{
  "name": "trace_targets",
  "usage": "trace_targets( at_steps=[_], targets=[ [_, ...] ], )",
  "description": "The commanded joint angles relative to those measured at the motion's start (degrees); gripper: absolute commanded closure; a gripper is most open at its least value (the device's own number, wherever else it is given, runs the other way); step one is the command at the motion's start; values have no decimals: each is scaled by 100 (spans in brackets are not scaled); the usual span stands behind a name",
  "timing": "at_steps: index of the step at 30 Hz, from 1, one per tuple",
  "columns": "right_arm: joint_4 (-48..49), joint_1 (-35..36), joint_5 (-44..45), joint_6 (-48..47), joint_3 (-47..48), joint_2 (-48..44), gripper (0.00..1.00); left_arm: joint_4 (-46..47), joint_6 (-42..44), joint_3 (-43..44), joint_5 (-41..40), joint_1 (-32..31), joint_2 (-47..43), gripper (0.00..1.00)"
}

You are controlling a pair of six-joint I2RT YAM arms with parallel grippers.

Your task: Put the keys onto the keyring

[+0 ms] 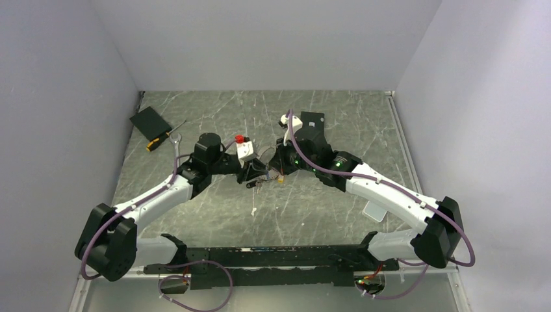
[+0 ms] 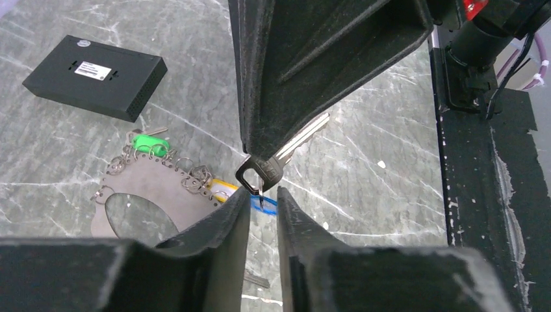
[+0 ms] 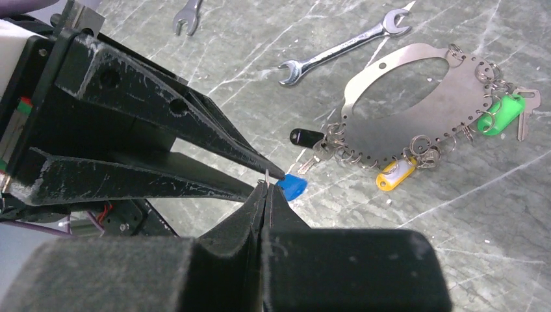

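My right gripper (image 3: 265, 185) is shut on a key with a black head (image 2: 261, 171), held above the table, its silver blade pointing up and right. A small split ring (image 2: 258, 192) hangs from the key's head. My left gripper (image 2: 264, 195) stands open by a narrow gap, its tips either side of that ring. The keyring (image 3: 416, 110), a flat silver plate with an oval hole and small rings along its edge, lies on the table below. It carries a green tag (image 3: 500, 116) and a yellow tag (image 3: 395, 175). A black-headed key (image 3: 305, 138) lies beside it, and a blue head hangs up at my gripper tips.
Two silver wrenches (image 3: 344, 45) (image 3: 187, 16) lie beyond the keyring. A black box (image 2: 94, 77) and a screwdriver (image 1: 162, 138) sit at the far left. A clear tray (image 1: 375, 211) rests by the right arm. A small pale piece (image 1: 253, 211) lies nearer the bases.
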Motion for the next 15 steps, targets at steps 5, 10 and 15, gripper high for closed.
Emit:
trace_targets(
  at_steps=[5, 10, 15],
  targets=[
    [161, -18, -55, 66, 225, -89, 100, -289, 430, 301, -197, -91, -42, 100],
    [92, -20, -1, 14, 233, -116, 100, -465, 562, 282, -274, -99, -182, 100],
    [10, -22, -25, -27, 201, -89, 100, -842, 811, 329, -473, -109, -378, 100]
  ],
)
